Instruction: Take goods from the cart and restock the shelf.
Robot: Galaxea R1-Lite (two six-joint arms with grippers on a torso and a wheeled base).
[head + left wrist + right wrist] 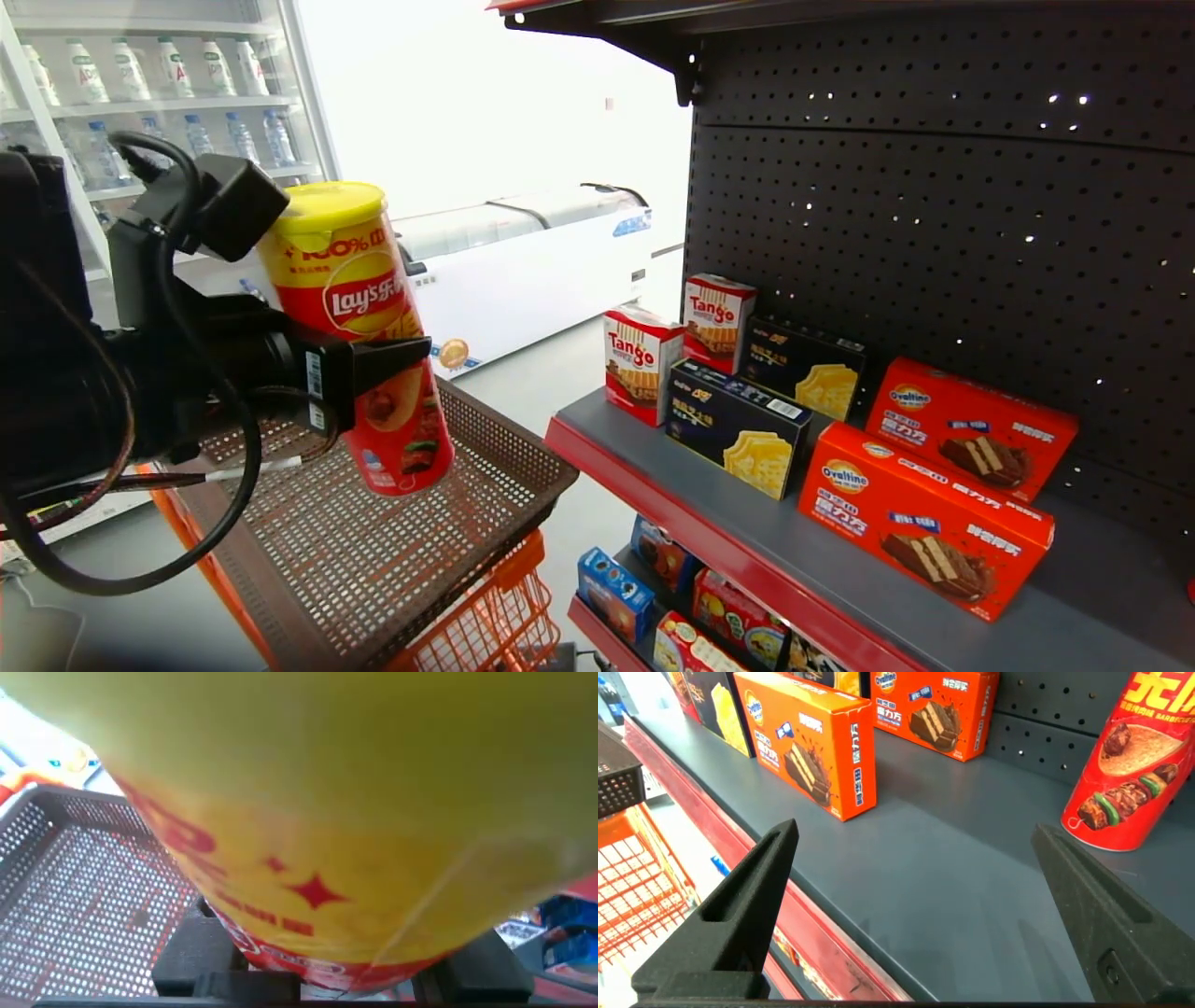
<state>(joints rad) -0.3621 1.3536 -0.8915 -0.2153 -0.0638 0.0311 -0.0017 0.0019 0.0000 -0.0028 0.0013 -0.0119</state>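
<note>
A tall chips can (pixel 359 327) with a yellow lid and a red and yellow wrapper hangs tilted above the cart's brown mesh basket (pixel 523 448). My left gripper (pixel 373 364) is shut on the can's middle. In the left wrist view the can (pixel 355 812) sits close to the camera between the left gripper's fingers (pixel 341 971). My right gripper (pixel 915 840) is open with nothing between its fingers, just above the grey shelf board (pixel 952 905). A second red chips can (pixel 1130 775) stands on that board.
On the shelf (pixel 653 457) stand red-white wafer boxes (pixel 642 364), dark boxes (pixel 738 439) and orange boxes (pixel 924 532); one orange box (pixel 817 751) stands near the right gripper. A lower shelf (pixel 653 579) holds more goods. A chest freezer (pixel 523 261) stands behind.
</note>
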